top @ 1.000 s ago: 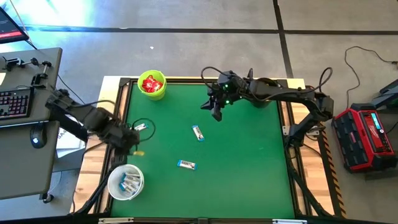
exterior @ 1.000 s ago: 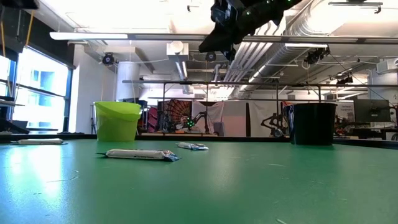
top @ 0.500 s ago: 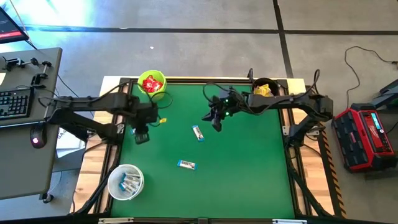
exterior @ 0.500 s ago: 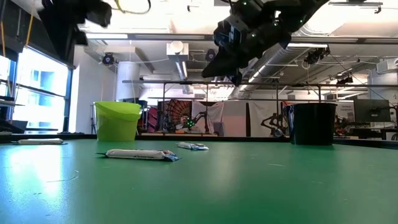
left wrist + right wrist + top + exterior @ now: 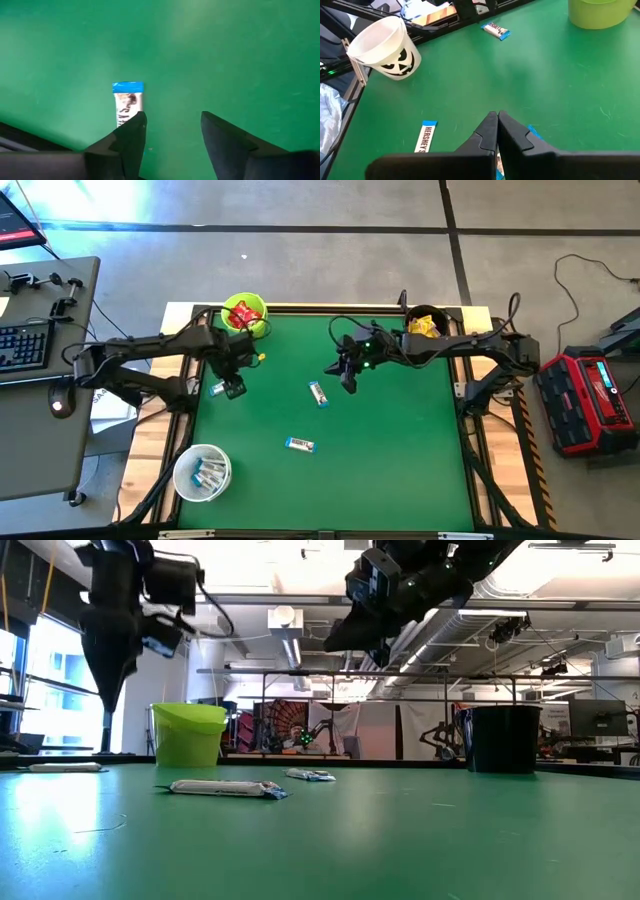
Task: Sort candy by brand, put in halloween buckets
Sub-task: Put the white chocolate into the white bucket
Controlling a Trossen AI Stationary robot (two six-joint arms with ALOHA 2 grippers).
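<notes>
the left claw point(image 5: 234, 388) has swung from the near-left corner, by the white jack-o'-lantern bucket point(image 5: 202, 471), up the left side of the green tabletop point(image 5: 400, 460), and now hangs over a slim white-and-blue candy bar point(image 5: 217, 388) lying near the left edge, below the lime green bucket of red packets point(image 5: 244, 316). its fingers, pinched a second ago, now stand apart, which i take as readying a pick of that bar for the white bucket, where other white-and-blue bars already lie. the right claw point(image 5: 347, 376) has dropped from the far middle toward a second bar point(image 5: 318, 393) at centre, fingers pressed together on nothing; a third bar point(image 5: 299, 445) lies nearer, and the black bucket with yellow packets point(image 5: 425, 323) sits at the far right. the left wrist view alone shows the spread fingers point(image 5: 131, 135) with the bar just beside one tip, not yet between them. the right wrist view confirms the shut fingers point(image 5: 492, 131) and a hershey's label, while the low view hides bucket contents.
</notes>
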